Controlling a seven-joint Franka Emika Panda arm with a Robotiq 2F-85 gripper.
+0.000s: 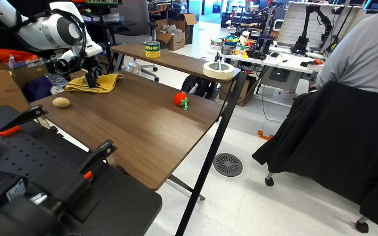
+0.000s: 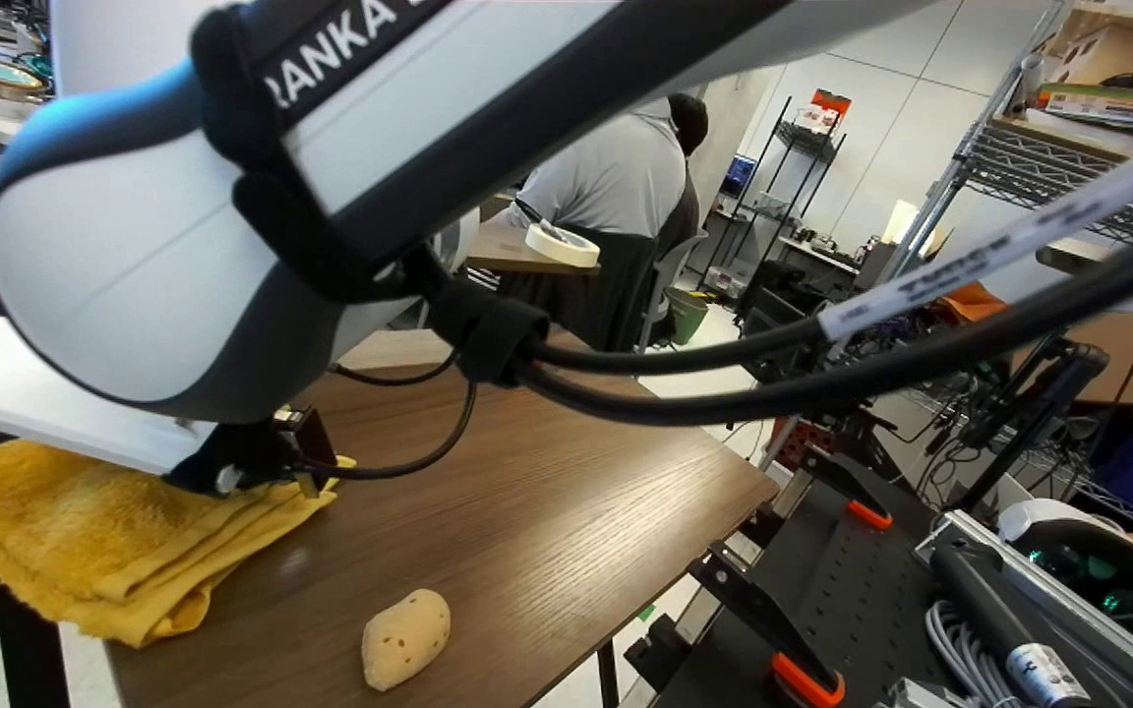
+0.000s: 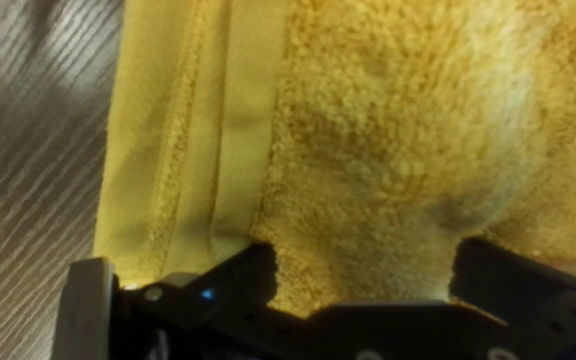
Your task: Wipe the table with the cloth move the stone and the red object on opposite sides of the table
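End effector (image 3: 363, 266): jaws stand spread over soft yellow cloth (image 3: 393, 130), which I judge light, limp, best pinched by its layered hem (image 3: 249, 125).

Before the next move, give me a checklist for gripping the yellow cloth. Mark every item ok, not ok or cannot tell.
1. Gripper open: ok, its jaws stand apart in the wrist view.
2. Cloth beneath the gripper: ok, it shows in the gap between the jaws.
3. Gripper low enough to touch the cloth: cannot tell, contact is not clear.
4. Cloth wholly on the table: not ok, part reaches past the edge in an exterior view.
5. Stone clear of the cloth: ok, apart in both exterior views.
6. Red object clear of the cloth: ok, well apart in an exterior view.
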